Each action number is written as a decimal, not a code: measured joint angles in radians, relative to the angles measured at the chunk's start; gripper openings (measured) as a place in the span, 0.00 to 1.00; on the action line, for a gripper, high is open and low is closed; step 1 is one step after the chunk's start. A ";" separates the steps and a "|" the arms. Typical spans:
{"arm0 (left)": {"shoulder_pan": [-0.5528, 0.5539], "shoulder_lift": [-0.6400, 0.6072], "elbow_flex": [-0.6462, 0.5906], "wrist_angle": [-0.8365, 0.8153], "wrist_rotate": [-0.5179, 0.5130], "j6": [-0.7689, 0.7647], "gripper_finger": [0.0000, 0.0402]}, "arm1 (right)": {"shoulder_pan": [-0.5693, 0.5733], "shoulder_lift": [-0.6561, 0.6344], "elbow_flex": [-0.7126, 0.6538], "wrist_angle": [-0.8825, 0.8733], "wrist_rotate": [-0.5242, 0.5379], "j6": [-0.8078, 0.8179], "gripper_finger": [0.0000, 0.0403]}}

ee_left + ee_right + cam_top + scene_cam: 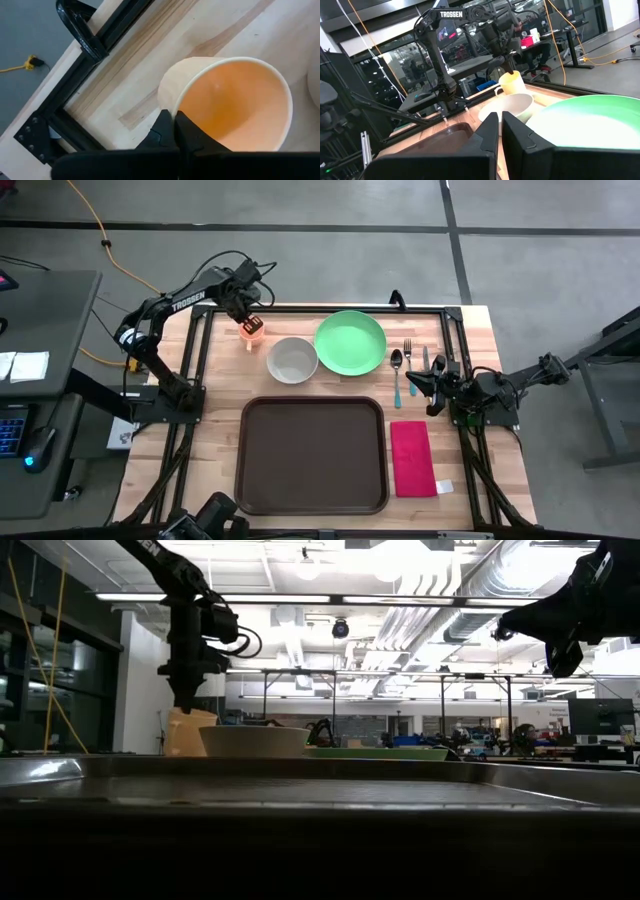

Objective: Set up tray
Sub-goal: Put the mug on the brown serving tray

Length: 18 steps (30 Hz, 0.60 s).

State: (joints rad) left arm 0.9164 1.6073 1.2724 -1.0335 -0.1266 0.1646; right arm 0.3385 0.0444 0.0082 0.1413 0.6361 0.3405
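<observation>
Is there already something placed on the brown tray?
No, in the high view the tray is bare; the bowl and plate sit beyond it.

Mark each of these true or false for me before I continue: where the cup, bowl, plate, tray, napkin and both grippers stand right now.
1. The left gripper is shut on the rim of the orange cup. True.
2. The tray already holds the white bowl. False: the tray is bare; the bowl sits on the table beyond it, beside the green plate.
3. The red napkin lies on the table to the right of the tray. True.
4. The right gripper holds the fork. False: it is shut on nothing, hanging above the table near the cutlery.
5. The cup lies on its side. False: it stands upright.
</observation>
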 joint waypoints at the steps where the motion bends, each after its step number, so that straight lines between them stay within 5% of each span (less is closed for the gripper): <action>1: 0.000 0.000 0.000 -0.001 0.001 0.004 0.03 | 0.000 0.000 0.000 0.000 0.000 0.000 0.00; 18: 0.000 0.000 0.000 -0.090 0.066 0.048 0.03 | 0.000 0.000 0.000 0.000 0.000 0.000 0.00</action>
State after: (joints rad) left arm 0.9163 1.6070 1.2728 -1.1235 -0.0602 0.2128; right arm 0.3382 0.0444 0.0082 0.1413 0.6357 0.3408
